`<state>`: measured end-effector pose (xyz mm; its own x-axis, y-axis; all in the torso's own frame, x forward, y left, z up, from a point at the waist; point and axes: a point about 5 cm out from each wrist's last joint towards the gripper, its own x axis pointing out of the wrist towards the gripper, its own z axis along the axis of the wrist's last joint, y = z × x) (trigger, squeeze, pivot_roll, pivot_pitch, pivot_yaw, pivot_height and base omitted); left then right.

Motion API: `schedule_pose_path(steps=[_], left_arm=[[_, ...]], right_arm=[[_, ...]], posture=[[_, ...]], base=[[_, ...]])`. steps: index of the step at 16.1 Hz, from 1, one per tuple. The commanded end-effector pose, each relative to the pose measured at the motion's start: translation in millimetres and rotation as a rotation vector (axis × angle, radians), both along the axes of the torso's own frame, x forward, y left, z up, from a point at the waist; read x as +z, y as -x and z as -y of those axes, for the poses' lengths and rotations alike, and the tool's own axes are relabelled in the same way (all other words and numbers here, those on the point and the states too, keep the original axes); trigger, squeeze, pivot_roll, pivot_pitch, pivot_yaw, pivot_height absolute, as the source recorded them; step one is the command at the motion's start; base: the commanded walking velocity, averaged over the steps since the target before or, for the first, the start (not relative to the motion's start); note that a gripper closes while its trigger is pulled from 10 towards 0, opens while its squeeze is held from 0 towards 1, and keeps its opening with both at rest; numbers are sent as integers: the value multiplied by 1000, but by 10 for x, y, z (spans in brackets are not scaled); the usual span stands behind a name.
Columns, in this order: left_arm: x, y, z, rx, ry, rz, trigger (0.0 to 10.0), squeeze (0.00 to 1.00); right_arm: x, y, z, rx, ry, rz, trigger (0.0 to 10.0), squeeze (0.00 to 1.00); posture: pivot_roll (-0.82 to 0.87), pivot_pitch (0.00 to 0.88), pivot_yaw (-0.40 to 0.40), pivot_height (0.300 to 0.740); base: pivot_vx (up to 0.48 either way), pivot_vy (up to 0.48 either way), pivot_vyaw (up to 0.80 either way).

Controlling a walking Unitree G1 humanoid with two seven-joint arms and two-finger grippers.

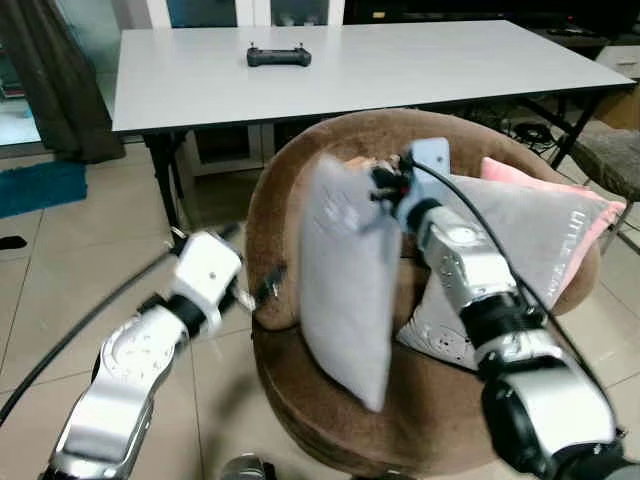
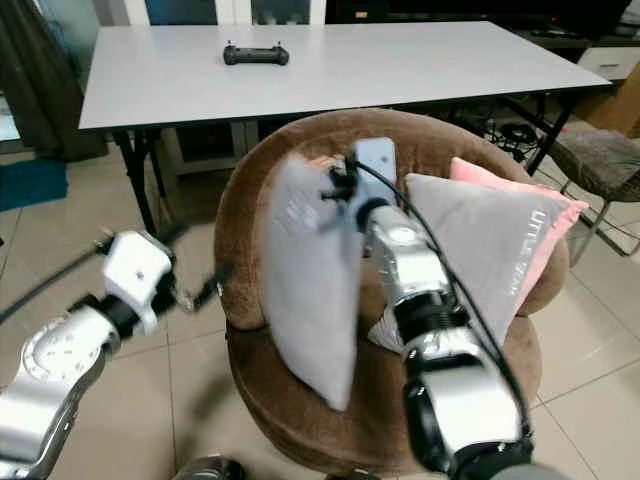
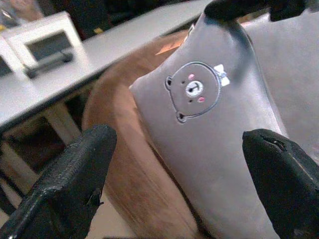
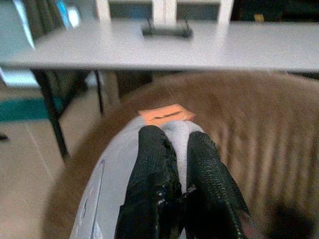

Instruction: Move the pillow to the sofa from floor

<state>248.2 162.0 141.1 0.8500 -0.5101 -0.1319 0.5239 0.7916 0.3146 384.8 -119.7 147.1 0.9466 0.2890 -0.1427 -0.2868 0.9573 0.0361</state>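
1. Hanging upright over the seat of the round brown sofa, the grey pillow is held by its top edge; its lower corner reaches down toward the seat cushion, though contact cannot be confirmed.
2. Right gripper: fingers pressed together on the pillow's top edge, just below a small orange tag.
3. Left gripper: fingers spread wide apart, near the sofa's outer left side, facing the pillow's flat side with its bear print; not touching it.
4. A second grey pillow with a pink pillow behind it leans against the sofa's right backrest, just beside the held one.
5. Behind the sofa stands a white surface on black legs, with a black controller lying on it.
6. Tiled floor around the sofa; a blue mat and a dark curtain at far left.
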Motion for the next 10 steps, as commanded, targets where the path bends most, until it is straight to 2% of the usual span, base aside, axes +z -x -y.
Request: schedule_pose_path(steps=[1,4,6,7,8,10], left_arm=[[32,6,27,-36,-6,-5,10000,0],[39,-2,37,-73,-6,-30,10000,0],[18,35,54,-110,-6,-68,10000,0],[-15,96,96,-162,12,-116,10000,0],[-23,119,111,-183,23,-136,10000,0],[-12,162,133,-222,61,-164,10000,0]], right_arm=[[112,-70,95,-23,45,58,10000,0],[86,-137,388,-135,174,36,10000,0],[99,-154,562,-234,182,32,10000,0],[71,-146,639,-250,163,12,10000,431],[64,-143,664,-262,170,10,10000,1000],[70,-142,704,-285,154,13,10000,1000]], posture=[[84,0,-56,740],[85,0,-51,740],[85,0,-54,740],[87,0,-55,740],[87,0,-55,740],[90,0,-58,740]], base=[[0,0,0],[0,0,0],[0,0,0],[0,0,0],[0,0,0],[0,0,0]])
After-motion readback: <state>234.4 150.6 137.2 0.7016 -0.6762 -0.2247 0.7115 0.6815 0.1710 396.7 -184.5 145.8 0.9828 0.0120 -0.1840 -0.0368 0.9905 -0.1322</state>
